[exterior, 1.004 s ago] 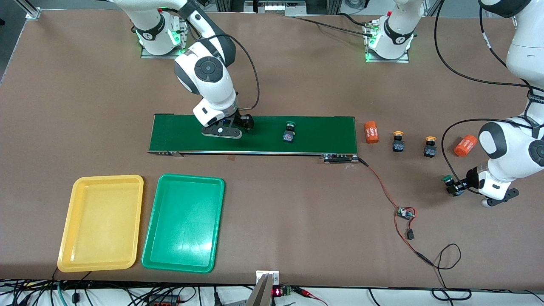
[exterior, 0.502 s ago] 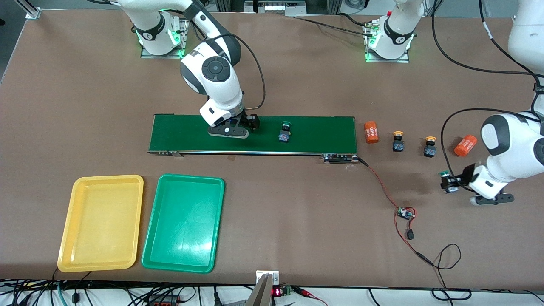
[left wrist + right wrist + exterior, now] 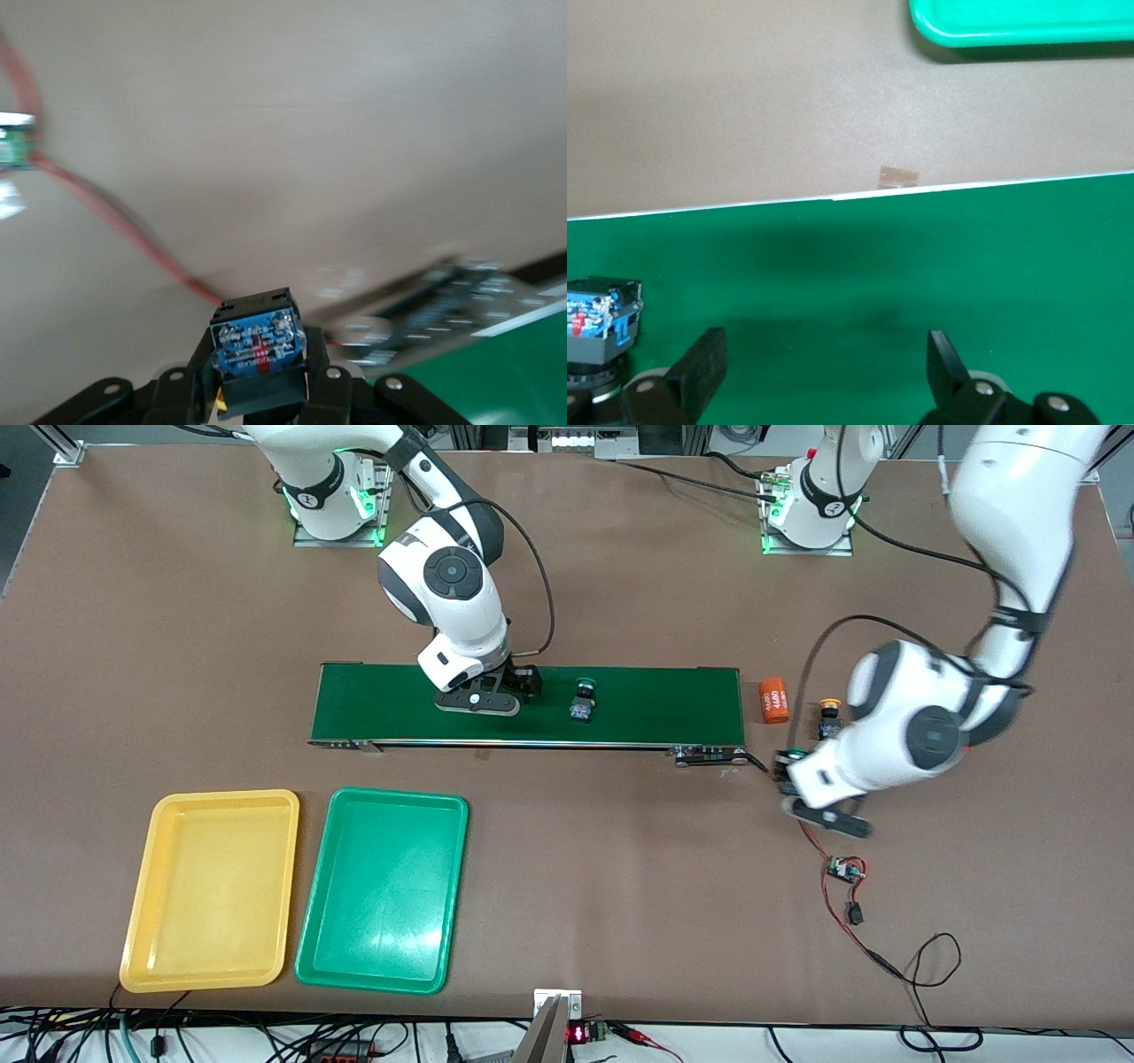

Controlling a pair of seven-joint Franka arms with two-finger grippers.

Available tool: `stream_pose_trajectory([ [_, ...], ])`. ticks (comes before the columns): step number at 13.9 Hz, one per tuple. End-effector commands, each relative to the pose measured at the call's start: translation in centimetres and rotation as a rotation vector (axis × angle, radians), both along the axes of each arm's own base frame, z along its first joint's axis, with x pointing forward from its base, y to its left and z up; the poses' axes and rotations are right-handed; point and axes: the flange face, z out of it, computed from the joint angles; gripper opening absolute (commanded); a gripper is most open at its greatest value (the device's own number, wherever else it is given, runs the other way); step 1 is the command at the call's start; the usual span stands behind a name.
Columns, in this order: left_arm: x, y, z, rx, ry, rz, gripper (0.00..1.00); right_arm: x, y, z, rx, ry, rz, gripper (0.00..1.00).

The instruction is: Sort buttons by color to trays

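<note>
High front camera, facing the robots' bases across the whole table. Wrist cameras close, looking down past fingers. Shared by all three: conveyor belt.

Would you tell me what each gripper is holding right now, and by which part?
The left gripper holds a green button by its black-and-blue body; the right gripper, over the conveyor belt, holds nothing.
</note>
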Motion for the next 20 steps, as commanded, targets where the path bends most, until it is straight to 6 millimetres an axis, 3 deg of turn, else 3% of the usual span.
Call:
stream_pose_trajectory([
  [1, -2.9, -5.0, 2.0, 0.054, 0.009, 0.023, 0.02, 0.2, 0.4, 0.1, -0.019, -0.007, -0.007, 1.0],
  [4, -6.1, -7.6, 1.4, 0.059, 0.038, 0.025, 0.02, 0.2, 0.4, 0.0, -0.024, -0.003, -0.009, 1.0],
  [10, -11.8, -10.2, -0.1, 0.027, 0.009, 0.052, 0.04, 0.2, 0.3, -0.5, -0.058, -0.033, 0.039, 1.0],
  [12, -12.2, -10.6, -0.5, 0.018, 0.0, 0.058, 0.06, 0.3, 0.3, -0.9, -0.082, -0.052, 0.077, 1.0],
  [13, -12.5, -10.7, -0.8, 0.015, -0.003, 0.058, 0.15, 0.3, 0.2, -1.0, -0.089, -0.056, 0.087, 1.0],
  [15, -12.8, -11.0, -1.5, 0.016, 0.01, 0.05, 0.43, 0.3, 0.3, -1.2, -0.088, -0.056, 0.09, 1.0],
  [17, -12.7, -10.9, -1.2, 0.015, 0.005, 0.05, 0.9, 0.3, 0.3, -1.1, -0.084, -0.056, 0.088, 1.0],
  [18, -12.5, -10.9, -0.9, 0.015, 0.0, 0.046, 1.0, 0.3, 0.3, -1.0, -0.081, -0.056, 0.084, 1.0],
  [20, -12.4, -11.0, -0.1, 0.008, -0.004, 0.057, 1.0, 0.4, 0.4, -1.0, -0.079, -0.056, 0.077, 1.0],
])
